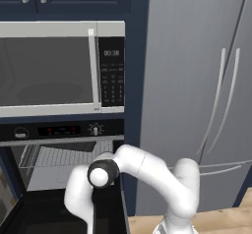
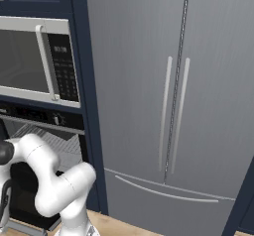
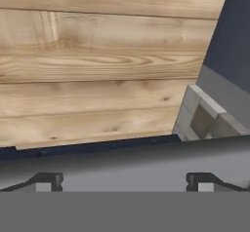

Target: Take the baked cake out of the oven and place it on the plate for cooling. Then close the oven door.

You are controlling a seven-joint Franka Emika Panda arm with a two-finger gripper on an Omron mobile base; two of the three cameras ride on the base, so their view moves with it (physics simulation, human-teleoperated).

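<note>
The white arm [image 1: 147,171] bends down low in front of the oven [image 1: 61,149]. Its pincer [image 3: 125,180] is spread as wide as it goes and holds nothing. The two small dark finger tips [image 3: 49,180] stand far apart, just above a long grey bar [image 3: 146,160] that runs sideways under them. Past the bar is the wood floor [image 3: 97,65].

The oven door [image 1: 34,213] is open. It hangs down flat in front of the oven like a black shelf, with its long side running left to right. Behind the door the oven's mouth is open and a wire rack [image 1: 64,155] lies inside. The dark strip with knobs [image 1: 95,129] sits above the rack. The microwave [image 1: 59,68] is right above the oven. The big grey fridge [image 2: 173,96] stands just to the right of the oven
</note>
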